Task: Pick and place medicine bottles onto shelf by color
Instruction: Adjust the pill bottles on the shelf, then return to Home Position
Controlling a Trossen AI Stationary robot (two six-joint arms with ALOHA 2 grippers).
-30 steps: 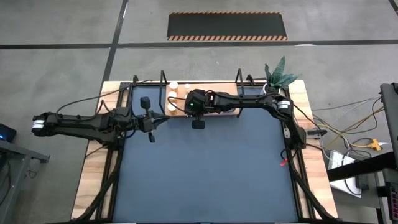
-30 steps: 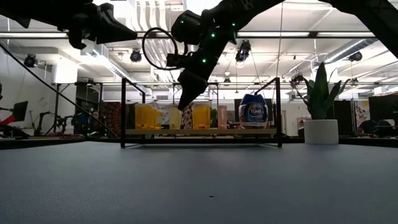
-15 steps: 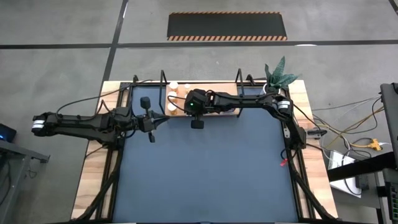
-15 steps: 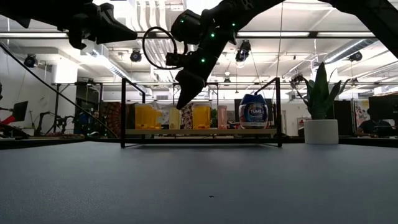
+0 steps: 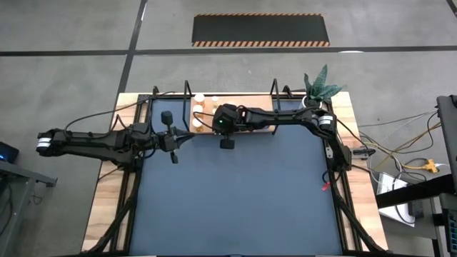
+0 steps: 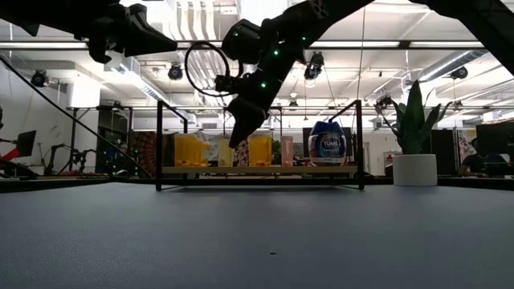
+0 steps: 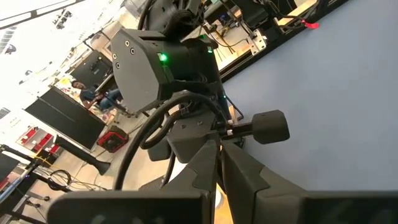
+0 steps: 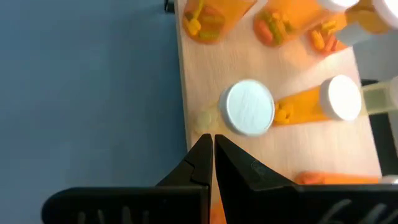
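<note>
The light-wood shelf (image 5: 265,129) with black wire ends stands at the table's far edge. Orange white-capped bottles (image 6: 189,150) (image 6: 259,150) stand upright on it, with a blue bottle (image 6: 327,144) toward its right end. In the right wrist view a white-capped bottle (image 8: 249,107) stands near the board's edge, another (image 8: 339,98) stands behind it, and several more show farther off. My right gripper (image 8: 211,146) (image 6: 238,144) hangs shut over the shelf's left part, beside that bottle, holding nothing. My left gripper (image 7: 219,155) (image 5: 173,146) is shut, raised over the mat's far left corner.
A white pot with a green plant (image 6: 415,168) (image 5: 314,91) stands at the table's far right corner. The dark-blue mat (image 5: 235,193) covers the table in front of the shelf. The shelf's black wire frame (image 6: 158,144) rises at each end.
My right gripper has dipped a little over the shelf, staying shut. The bottles have kept their places.
</note>
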